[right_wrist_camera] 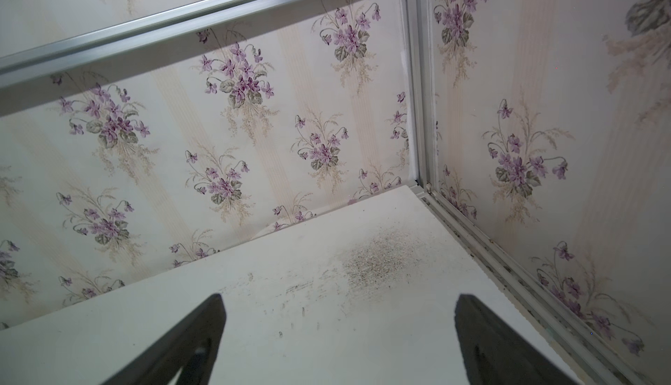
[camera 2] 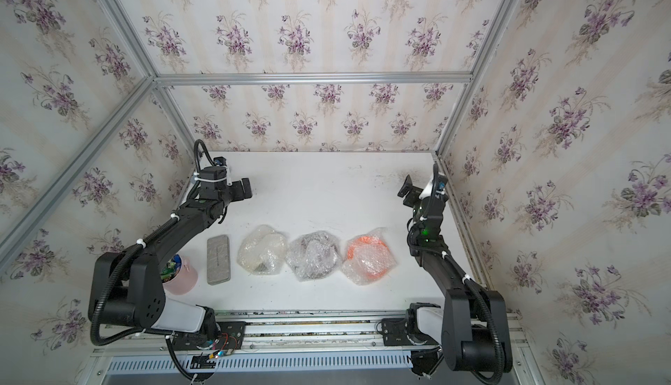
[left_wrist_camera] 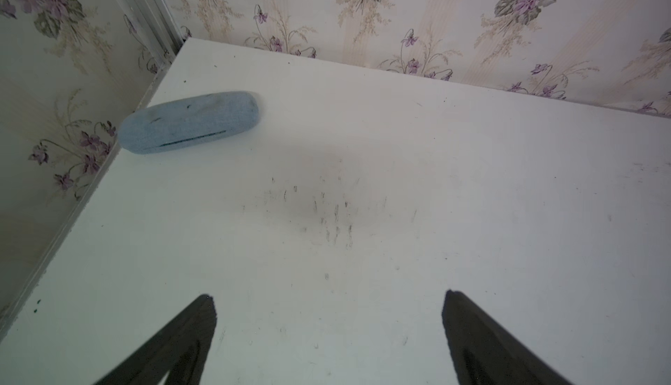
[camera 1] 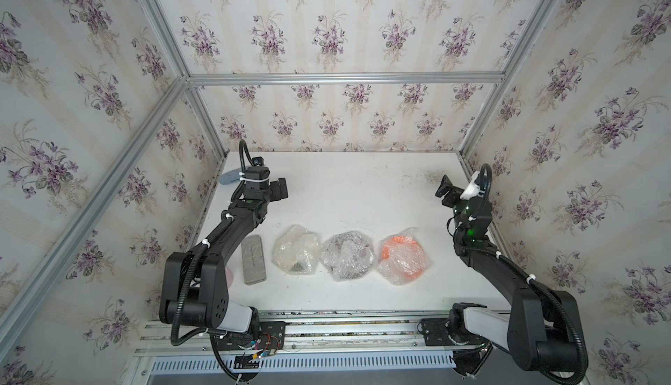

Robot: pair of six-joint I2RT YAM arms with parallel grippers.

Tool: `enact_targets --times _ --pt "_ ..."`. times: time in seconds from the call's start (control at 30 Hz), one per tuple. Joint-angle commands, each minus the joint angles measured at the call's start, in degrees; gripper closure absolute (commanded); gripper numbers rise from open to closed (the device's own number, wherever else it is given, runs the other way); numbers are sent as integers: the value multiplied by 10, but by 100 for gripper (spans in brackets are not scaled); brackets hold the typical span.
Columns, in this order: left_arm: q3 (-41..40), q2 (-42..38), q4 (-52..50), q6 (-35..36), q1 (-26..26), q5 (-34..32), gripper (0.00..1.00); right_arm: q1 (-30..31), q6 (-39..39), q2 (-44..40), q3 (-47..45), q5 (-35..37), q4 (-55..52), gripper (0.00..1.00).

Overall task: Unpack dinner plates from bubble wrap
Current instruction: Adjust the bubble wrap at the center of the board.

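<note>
Three bundles of bubble wrap [camera 1: 348, 268] lie in a row on the white bench [camera 1: 363, 190], toward its near edge. The row's long axis runs side to side, parallel to that edge. The middle bundle holds the dark plate [camera 1: 341, 244], seen only as a greyish shape through crumpled plastic. Just left of the middle bundle, the cream plate [camera 1: 290, 252] sits in its wrap, with a dark mark showing at the near side. Just right of the middle bundle, the orange plate [camera 1: 395, 250] shows through its wrap. The plates are round, so none has a long axis of its own, and I cannot tell through the plastic which way each faces. Farther left of the middle bundle, past the cream one, a flat grey block [camera 1: 253, 259] lies with its long axis running near to far. Left of that, a pink cup [camera 2: 181, 278] stands partly under the left arm [camera 1: 225, 234]. Beyond the middle bundle and to its left, the left jaws hang above the bench, well apart from any wrap. The fingers [left_wrist_camera: 174, 343] are spread wide, with bare bench between them. Beyond and to the right of the middle bundle, the right arm [camera 1: 483, 256] carries the right jaws, also wide, with bare bench between the fingers [right_wrist_camera: 181, 343]. Farthest from the middle bundle, at the back left corner, lies a pale blue oval case [left_wrist_camera: 188, 122].
</note>
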Motion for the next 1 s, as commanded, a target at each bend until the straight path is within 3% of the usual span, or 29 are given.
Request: enact_targets --times 0.0,0.13,0.23,0.43,0.63,0.77,0.97 --pt "34 3 -105 -85 -1 14 1 -2 62 -15 61 -11 -204 0" --pt "77 0 -179 -134 -4 40 1 -7 80 -20 142 -63 -326 0" --pt "71 -23 -179 -161 -8 89 1 -7 80 -13 193 -113 -412 0" --pt "92 -49 -236 -116 -54 190 1 -7 87 -30 248 -214 -544 2" --pt "93 -88 -305 -109 -111 275 1 -7 118 -53 245 -316 -630 5" --pt "79 -123 -334 -130 -158 303 1 -2 134 -56 230 -370 -661 6" --pt "48 -198 -410 -178 -247 270 1 44 141 -47 229 -387 -700 8"
